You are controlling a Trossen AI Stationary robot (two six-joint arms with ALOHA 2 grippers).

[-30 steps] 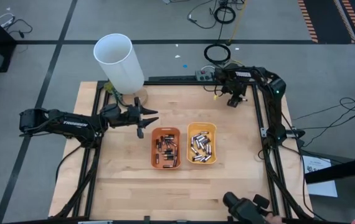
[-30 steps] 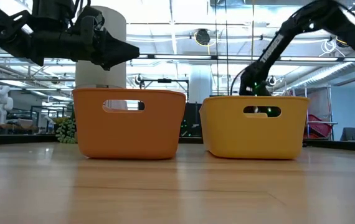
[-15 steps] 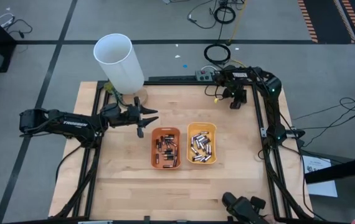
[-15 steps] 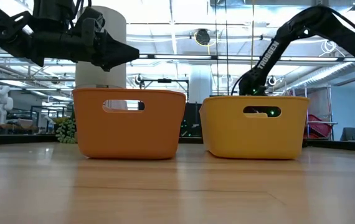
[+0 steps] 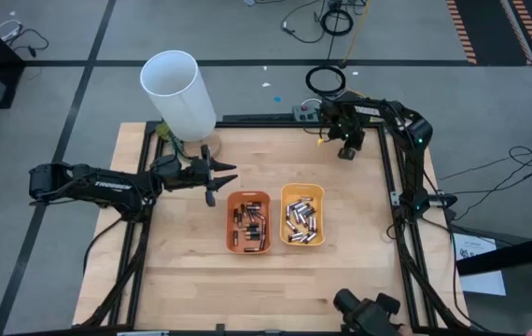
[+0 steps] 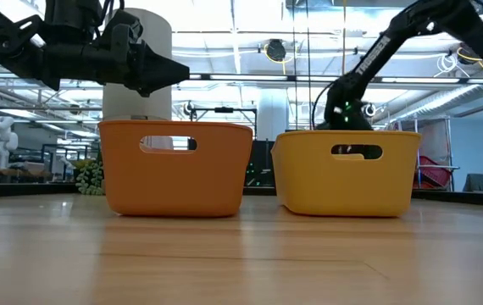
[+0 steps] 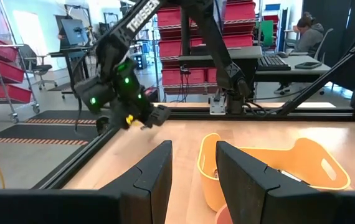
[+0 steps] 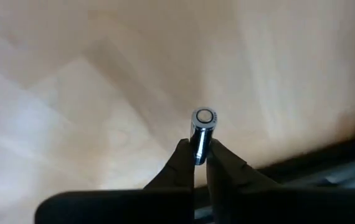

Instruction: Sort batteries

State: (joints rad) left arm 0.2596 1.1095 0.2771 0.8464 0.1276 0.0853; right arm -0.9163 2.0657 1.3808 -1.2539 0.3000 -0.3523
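Dark batteries [image 5: 250, 225] lie in the orange tray [image 5: 248, 198], and silvery batteries [image 5: 300, 218] lie in the yellow tray [image 5: 302, 192] beside it. My right gripper [image 5: 344, 152] is over the table's far right corner, slanting down, shut on one silvery battery [image 8: 202, 127]. My left gripper [image 5: 214, 175] hovers level and open to the left of the orange tray, its fingers [image 7: 159, 171] holding nothing. My right gripper pinches the silvery battery by the lower part of its barrel [image 8: 200, 144] between its two fingertips. The battery lies along the fingers, and its ringed end [image 8: 204, 116] sticks out past the tips. It looks clear of the wooden tabletop beneath.
A tall white tube [image 5: 180, 91] stands at the far left, just beyond my left gripper. A black frame rail [image 5: 266, 121] runs along the table's far edge, close to my right gripper. Bare wood [image 5: 275, 289] stretches between the trays and the near edge.
My right arm has stayed low over the table at the far right corner and shut its gripper on a battery. The trays and my left arm have kept still.
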